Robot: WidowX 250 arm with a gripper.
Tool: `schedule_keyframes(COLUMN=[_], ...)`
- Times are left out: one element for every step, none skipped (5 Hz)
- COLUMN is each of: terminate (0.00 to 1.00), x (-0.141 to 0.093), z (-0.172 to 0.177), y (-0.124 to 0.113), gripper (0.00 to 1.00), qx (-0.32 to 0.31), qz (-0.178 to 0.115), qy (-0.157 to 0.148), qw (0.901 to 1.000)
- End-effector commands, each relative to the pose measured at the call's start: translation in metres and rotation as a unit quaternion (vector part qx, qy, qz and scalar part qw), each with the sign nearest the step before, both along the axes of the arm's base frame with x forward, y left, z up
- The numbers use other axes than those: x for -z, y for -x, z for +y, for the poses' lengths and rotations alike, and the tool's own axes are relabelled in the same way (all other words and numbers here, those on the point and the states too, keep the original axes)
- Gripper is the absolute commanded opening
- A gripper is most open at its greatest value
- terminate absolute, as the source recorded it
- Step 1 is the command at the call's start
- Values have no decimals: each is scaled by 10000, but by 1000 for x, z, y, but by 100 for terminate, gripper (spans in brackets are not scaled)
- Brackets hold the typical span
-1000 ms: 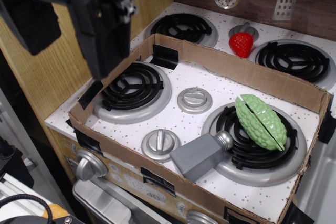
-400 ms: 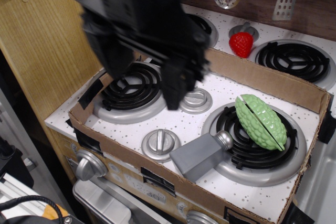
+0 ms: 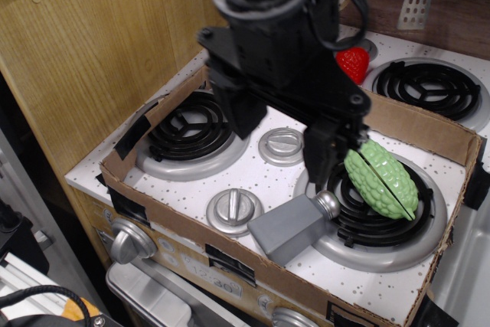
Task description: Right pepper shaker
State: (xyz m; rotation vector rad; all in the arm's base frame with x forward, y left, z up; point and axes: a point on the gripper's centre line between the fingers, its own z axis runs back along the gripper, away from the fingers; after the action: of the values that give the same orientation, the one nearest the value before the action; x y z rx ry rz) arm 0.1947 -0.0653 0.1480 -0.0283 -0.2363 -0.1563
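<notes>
The grey pepper shaker (image 3: 291, 226) lies on its side at the front of the toy stove. Its silver ball cap (image 3: 328, 204) points back-right onto the rim of the front right burner (image 3: 379, 244). My black gripper (image 3: 282, 151) hangs open above the stove middle. Its left finger (image 3: 243, 116) is over the front left burner's edge. Its right finger (image 3: 320, 160) hangs just behind the shaker's cap, apart from it. The gripper holds nothing.
A green bumpy vegetable (image 3: 380, 178) lies on the front right burner beside the right finger. Two silver knobs (image 3: 284, 145) (image 3: 233, 209) sit mid-stove. A cardboard wall (image 3: 413, 124) rings the front burners. A red strawberry (image 3: 353, 63) sits behind it; a grater (image 3: 413, 9) hangs on the back wall.
The gripper has moved right and toward the front, from the upper left to over the stove middle, ending just behind the shaker's cap. The shaker and the vegetable have not moved.
</notes>
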Motion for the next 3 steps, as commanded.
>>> schedule_keyframes(terminate=[0,0,0], x=[29,49,64], z=[-7,-5,-4], y=[-19,-30,-37], gripper=[100,100,100], qx=[130,276,334], qz=[-26,-73,-130], qy=[172,328,297], qw=[9998,9991,9989])
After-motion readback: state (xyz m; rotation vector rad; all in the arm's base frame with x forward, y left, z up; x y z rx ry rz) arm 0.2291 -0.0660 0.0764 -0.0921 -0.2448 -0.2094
